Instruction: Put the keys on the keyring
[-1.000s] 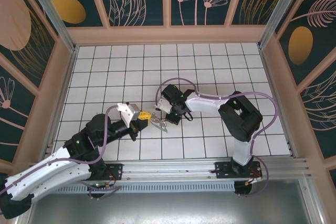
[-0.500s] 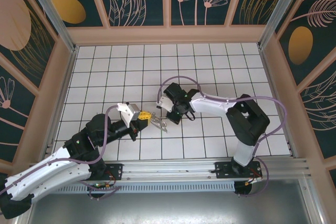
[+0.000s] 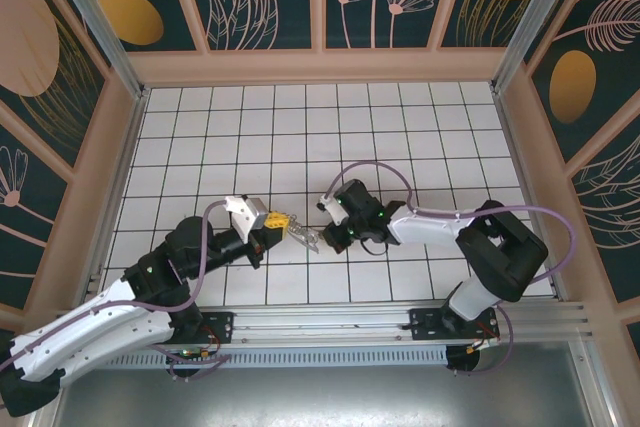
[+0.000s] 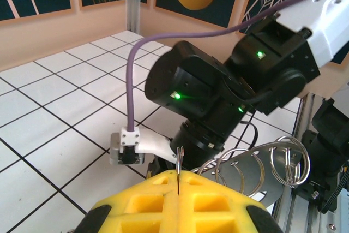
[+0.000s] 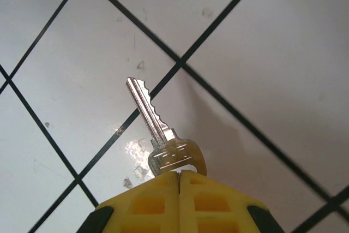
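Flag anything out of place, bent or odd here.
Nothing stands out. The right gripper is shut on the head of the silver key, blade straight and free over the tiled table. The left gripper is shut on the keyring, its rings splayed beside the fingers, none visibly bent.

By its head, the silver key [image 5: 155, 121] is pinched btwn the closed yellow jaws of the R gripper [image 5: 179, 174]; blade is pointed up-left over white-tiled counter [image 5: 262, 69] w/ black grid lines.
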### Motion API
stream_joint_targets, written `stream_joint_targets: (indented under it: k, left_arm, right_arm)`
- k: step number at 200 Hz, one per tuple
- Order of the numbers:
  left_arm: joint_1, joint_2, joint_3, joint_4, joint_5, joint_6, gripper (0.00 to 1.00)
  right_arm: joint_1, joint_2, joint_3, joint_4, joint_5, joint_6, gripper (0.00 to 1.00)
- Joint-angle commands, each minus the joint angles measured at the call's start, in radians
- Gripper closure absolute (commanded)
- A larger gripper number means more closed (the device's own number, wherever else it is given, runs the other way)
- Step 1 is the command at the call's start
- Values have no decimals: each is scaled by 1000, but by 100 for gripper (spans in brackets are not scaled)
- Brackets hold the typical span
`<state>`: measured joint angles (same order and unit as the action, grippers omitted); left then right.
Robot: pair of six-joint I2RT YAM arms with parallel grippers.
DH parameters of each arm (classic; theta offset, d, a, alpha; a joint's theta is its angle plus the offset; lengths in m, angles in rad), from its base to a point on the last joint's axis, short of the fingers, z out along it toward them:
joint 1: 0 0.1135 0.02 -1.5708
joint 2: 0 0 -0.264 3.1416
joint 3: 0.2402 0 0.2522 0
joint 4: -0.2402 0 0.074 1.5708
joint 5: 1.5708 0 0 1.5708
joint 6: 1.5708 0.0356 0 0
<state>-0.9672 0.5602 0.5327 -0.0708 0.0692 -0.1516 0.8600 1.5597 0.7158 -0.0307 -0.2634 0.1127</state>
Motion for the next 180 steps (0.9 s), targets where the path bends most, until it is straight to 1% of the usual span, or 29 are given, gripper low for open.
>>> stream_joint_targets:
  k: [1,40,74,111,119,148,180]
  left_arm:
    - [0,0,16,39,5,6,100]
    - [0,-11,13,43,6,4,100]
    - [0,-19,14,43,5,4,100]
    - [-1,-29,13,42,3,4,100]
    - [1,-29,15,41,4,4,100]
    - [0,-29,13,46,3,7,100]
    - [0,-31,12,47,6,4,100]
  right_arm:
    - [15,-32,-45,175,12,165,100]
    - [18,-14,-56,161,84,178,100]
    - [17,6,-29,99,123,148,92]
    - [17,0,15,23,167,112,77]
    - [17,-3,22,12,167,106,75]
    - [17,-10,65,-58,187,64,74]
    - [17,10,137,-197,179,-20,73]
